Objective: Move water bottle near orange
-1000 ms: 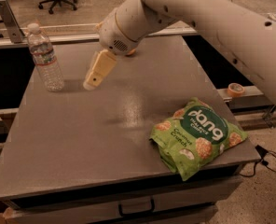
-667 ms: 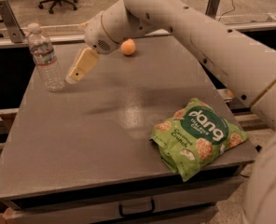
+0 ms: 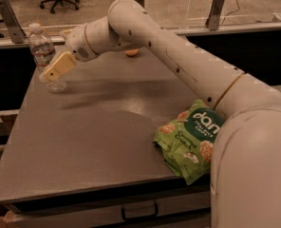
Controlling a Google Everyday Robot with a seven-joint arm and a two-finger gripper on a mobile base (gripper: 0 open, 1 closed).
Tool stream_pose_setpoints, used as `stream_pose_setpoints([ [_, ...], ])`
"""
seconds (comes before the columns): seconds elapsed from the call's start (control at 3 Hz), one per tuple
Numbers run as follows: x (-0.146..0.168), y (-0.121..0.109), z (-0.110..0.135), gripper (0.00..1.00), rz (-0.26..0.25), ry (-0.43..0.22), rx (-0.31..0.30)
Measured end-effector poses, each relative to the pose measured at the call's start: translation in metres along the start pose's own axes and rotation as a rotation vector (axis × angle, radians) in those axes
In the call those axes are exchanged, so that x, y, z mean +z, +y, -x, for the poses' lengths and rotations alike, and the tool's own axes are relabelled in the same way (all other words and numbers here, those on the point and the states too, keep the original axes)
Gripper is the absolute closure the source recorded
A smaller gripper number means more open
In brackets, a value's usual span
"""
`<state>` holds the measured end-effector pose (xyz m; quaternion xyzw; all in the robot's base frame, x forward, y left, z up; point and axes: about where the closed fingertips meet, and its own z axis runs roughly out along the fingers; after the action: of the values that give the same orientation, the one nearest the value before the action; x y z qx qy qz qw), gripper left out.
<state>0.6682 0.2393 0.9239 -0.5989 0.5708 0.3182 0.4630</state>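
Note:
The water bottle [image 3: 42, 51] is clear and ribbed with a white cap. It stands upright at the far left corner of the grey table [image 3: 98, 127]. My gripper [image 3: 51, 71] is cream-coloured and sits right at the bottle's lower half, overlapping it in this view. The orange [image 3: 132, 53] lies at the far edge of the table, to the right of the bottle, mostly hidden behind my arm [image 3: 145, 32].
A green snack bag [image 3: 190, 139] lies near the table's front right corner. My arm stretches across the table from the right. A railing and office chairs stand behind the table. A drawer handle [image 3: 139, 211] shows below the front edge.
My gripper has moved left across the far side of the table and now reaches the bottle. The bottle and the snack bag have not moved.

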Motion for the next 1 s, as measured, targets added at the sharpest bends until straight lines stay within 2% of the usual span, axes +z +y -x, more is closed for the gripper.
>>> stream_pose_setpoints([
  [0.33, 0.023, 0.008, 0.002, 0.18, 0.036, -0.047, 0.067],
  [0.67, 0.03, 0.012, -0.001, 0.41, 0.045, -0.072, 0.122],
  [1.0, 0.008, 0.009, -0.004, 0.65, -0.006, -0.097, 0.149],
])
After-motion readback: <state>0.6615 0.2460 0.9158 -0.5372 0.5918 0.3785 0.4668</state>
